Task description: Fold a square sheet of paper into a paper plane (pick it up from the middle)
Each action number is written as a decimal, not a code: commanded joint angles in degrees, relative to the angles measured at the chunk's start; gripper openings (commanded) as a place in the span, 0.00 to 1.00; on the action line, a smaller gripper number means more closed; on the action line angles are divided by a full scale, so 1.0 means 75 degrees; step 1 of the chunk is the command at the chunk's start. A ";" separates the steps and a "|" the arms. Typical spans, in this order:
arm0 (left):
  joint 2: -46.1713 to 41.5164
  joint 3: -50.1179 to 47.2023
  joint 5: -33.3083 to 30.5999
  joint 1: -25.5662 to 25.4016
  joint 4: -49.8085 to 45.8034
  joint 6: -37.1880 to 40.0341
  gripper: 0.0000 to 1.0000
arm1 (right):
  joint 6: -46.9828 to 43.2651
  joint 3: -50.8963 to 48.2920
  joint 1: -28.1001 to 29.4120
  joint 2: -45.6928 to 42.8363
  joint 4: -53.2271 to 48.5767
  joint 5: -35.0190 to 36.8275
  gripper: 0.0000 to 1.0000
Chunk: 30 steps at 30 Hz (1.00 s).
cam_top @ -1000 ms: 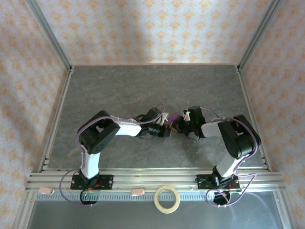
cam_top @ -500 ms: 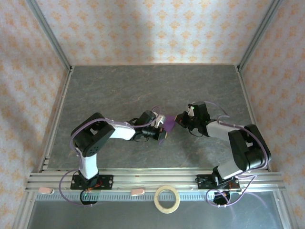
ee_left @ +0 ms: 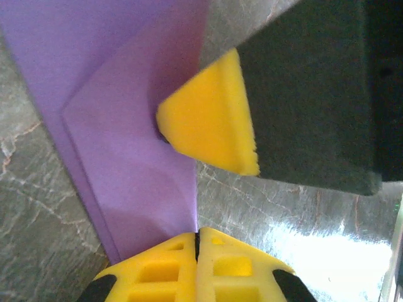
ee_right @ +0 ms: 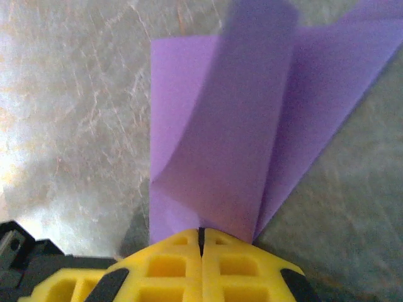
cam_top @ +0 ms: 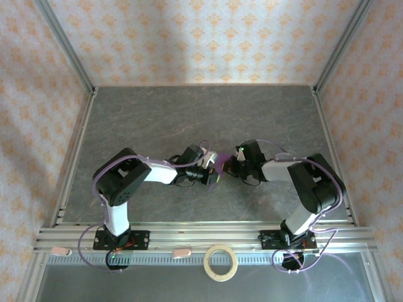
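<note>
A grey table with a metal rail along its near edge

The table (cam_top: 189, 119) is flat and grey, like stone, with thin pale lines running across it. A silver metal rail (cam_top: 201, 238) runs along the side nearest the arms. The left arm's base (cam_top: 121, 239) and the right arm's base (cam_top: 288, 239) are fixed onto this rail, well apart. A tan tape ring (cam_top: 221, 262) lies flat at the near edge of the rail, between the two bases. Two small pink pieces (cam_top: 60, 251) (cam_top: 181, 253) sit on the rail too.
</note>
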 commanded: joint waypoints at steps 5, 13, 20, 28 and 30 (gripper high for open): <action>0.0461 -0.0662 -0.0401 0.0152 -0.1480 0.0254 0.00 | -0.0202 0.0404 -0.0468 0.0493 -0.0249 0.0619 0.00; 0.0515 -0.0858 -0.0394 0.0158 -0.1419 0.0293 0.00 | -0.0345 0.0811 -0.0747 0.0619 -0.0570 0.0673 0.00; 0.0505 -0.0930 -0.0348 0.0165 -0.1496 0.0454 0.00 | -0.0611 0.0985 -0.0795 0.0393 -0.0593 -0.0057 0.00; 0.0558 -0.0824 -0.0096 0.0165 -0.1558 0.0624 0.00 | -0.0780 0.0723 -0.0242 0.0402 -0.0230 -0.0866 0.00; 0.0554 -0.0812 -0.0036 0.0178 -0.1605 0.0681 0.00 | -0.0716 0.0681 -0.0209 0.0508 -0.0087 -0.0909 0.00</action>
